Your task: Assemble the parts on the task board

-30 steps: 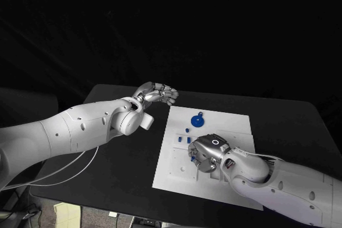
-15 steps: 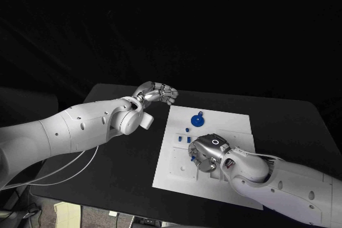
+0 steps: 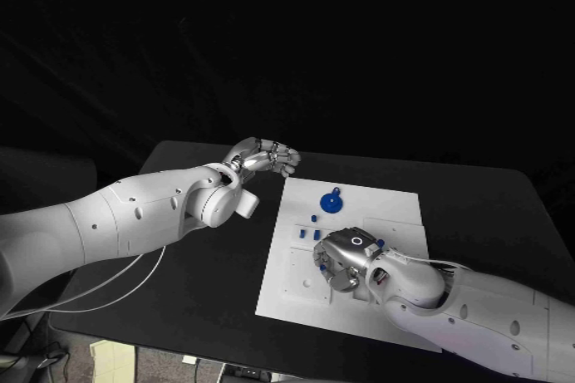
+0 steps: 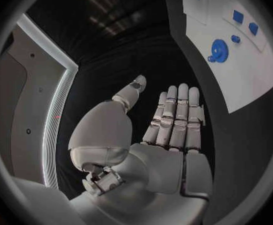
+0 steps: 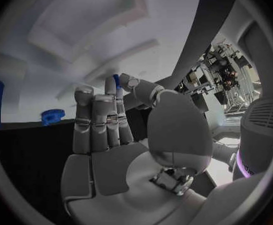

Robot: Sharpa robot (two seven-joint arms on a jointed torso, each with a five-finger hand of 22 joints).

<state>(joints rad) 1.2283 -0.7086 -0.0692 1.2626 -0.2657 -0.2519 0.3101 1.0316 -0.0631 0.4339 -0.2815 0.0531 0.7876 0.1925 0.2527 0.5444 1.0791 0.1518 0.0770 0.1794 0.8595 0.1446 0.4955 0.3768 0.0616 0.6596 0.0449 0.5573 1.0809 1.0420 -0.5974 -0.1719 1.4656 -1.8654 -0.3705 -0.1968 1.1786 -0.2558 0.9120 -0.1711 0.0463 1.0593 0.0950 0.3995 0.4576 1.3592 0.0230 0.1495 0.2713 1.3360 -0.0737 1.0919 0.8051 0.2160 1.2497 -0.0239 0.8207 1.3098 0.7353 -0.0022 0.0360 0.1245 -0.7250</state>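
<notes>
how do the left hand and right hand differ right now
The left hand hovers off the task board, over the black table; the right hand is over the board's middle. The left holds nothing; the right pinches a small blue part at its fingers. Both are silver.

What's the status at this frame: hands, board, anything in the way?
Left hand open, empty, off the task board's far-left corner. Right hand low over board middle, pinching a small blue part. Round blue part lies loose beyond it. No obstruction seen.

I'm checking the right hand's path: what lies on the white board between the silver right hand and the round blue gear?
In the head view, small blue pegs stand on the white task board between the right hand and the round blue gear.
</notes>
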